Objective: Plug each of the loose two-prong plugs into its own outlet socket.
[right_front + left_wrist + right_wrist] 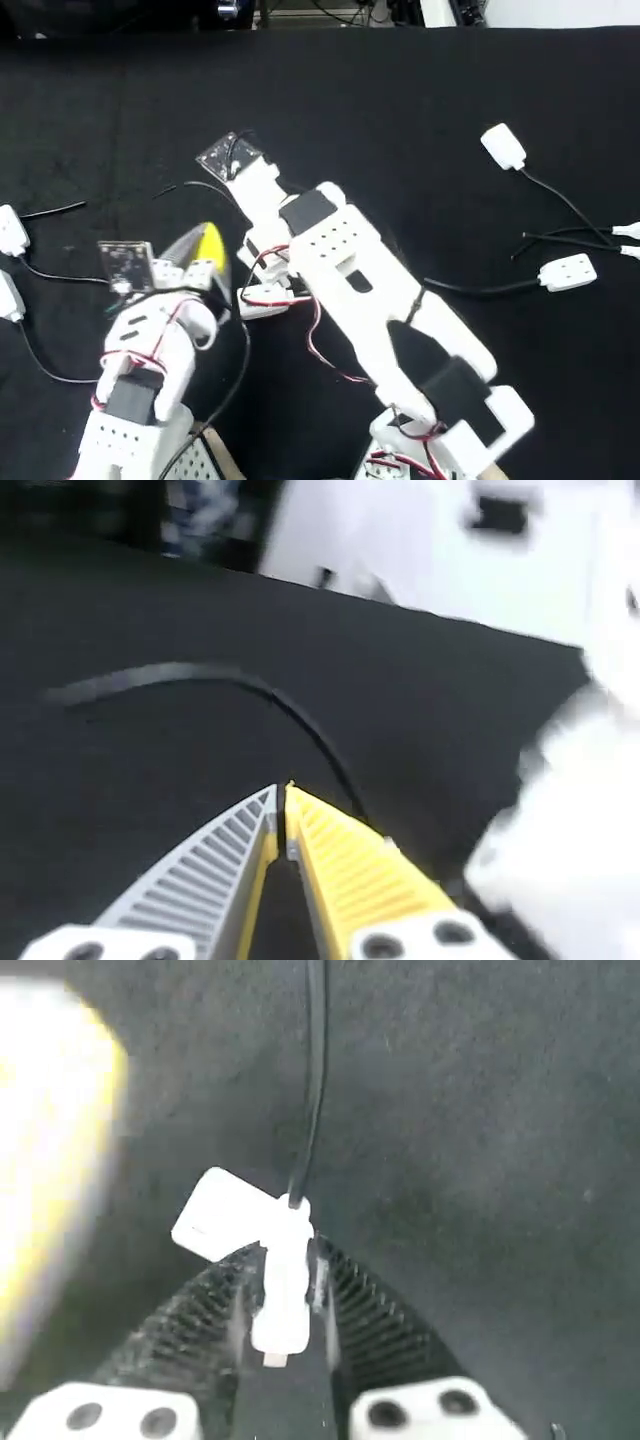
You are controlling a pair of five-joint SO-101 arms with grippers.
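1. The right claw (287, 1256) grips a white plug (283, 1305). Its black ribbed fingers (190, 1330) press on either side of the plug's narrow body, and a flat white part sticks out past the fingertips.
2. The plug's cord (316, 1070) leaves the plug just beyond the fingertips and runs straight away from the right claw over the black cloth (400, 100).
3. The left claw (280, 798) is closed. Its grey and yellow fingers meet tip to tip, with nothing seen between them.
4. A loose black cable (200, 672) arcs across the cloth just ahead of the left claw and passes close beside its yellow finger (350, 870).
5. The two claws sit near each other, and the left claw's yellow finger shows as a blur just beside the right claw.
6. A white outlet socket (568, 272) with two holes lies well apart from both claws, beyond the right arm. A second white connector (503, 147) lies farther out on its own lead.
7. Two more white connectors (10, 232) lie at the cloth's edge on the far side of the left claw, well apart from its fingers.
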